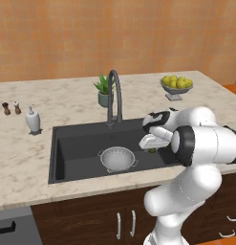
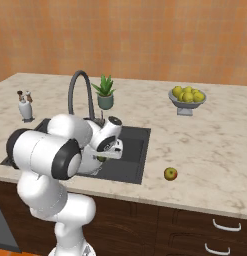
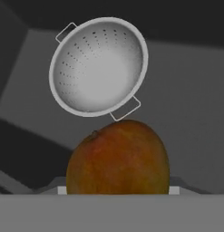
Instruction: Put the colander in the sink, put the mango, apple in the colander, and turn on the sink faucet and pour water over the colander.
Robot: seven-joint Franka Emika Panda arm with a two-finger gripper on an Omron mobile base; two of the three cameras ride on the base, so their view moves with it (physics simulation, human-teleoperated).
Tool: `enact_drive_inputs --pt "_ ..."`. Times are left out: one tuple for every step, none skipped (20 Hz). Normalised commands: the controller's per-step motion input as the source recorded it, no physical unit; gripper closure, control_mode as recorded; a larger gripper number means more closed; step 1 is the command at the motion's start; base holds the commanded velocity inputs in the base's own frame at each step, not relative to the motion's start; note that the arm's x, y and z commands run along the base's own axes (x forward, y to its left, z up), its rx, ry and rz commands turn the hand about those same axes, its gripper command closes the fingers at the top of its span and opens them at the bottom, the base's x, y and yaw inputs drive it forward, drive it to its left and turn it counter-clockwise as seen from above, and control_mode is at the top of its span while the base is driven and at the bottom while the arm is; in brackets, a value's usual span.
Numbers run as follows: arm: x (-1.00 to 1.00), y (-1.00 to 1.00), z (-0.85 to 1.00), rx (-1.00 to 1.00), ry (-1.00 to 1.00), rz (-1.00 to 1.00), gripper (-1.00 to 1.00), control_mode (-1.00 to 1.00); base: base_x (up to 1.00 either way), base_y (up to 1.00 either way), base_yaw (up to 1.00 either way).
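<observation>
Left of our gripper, the colander sits empty in the sink, ready for fruit. We hold the mango clamped above the basin, beside the colander. Right, the apple waits on the counter.

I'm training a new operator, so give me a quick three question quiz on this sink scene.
1. True or false: the colander lies in the sink.
2. What does the gripper hold? A mango, B apple, C soap bottle.
3. Where is the apple?

Key:
1. True.
2. A, the mango.
3. The apple sits on the counter, right of the sink.
</observation>
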Motion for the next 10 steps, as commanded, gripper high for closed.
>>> enact_drive_inputs --pt "0.34 0.54 0.0 0.0 0.04 0.09 1.0 -1.0 0.0 0.0 0.0" --pt "0.3 0.54 0.0 0.0 0.03 0.08 1.0 -1.0 0.0 0.0 0.0" --pt "0.34 0.46 -0.06 0.0 0.0 0.08 1.0 -1.0 0.0 0.0 0.0" --pt "0.36 0.45 -0.14 0.0 0.0 0.09 1.0 -1.0 0.0 0.0 0.0" --pt "0.33 0.39 -0.26 0.0 0.0 0.1 1.0 -1.0 0.0 0.0 0.0" --pt "0.29 0.36 -0.28 0.0 0.0 0.1 1.0 -1.0 0.0 0.0 0.0" --pt "0.31 0.41 -0.32 0.0 0.0 0.1 1.0 -1.0 0.0 0.0 0.0" --pt "0.31 0.41 -0.36 0.0 0.0 0.1 1.0 -1.0 0.0 0.0 0.0" --pt "0.29 0.32 -0.38 0.0 0.0 0.07 1.0 -1.0 0.0 0.0 0.0" --pt "0.14 0.27 -0.32 0.0 0.0 0.01 1.0 -1.0 0.0 0.0 0.0"
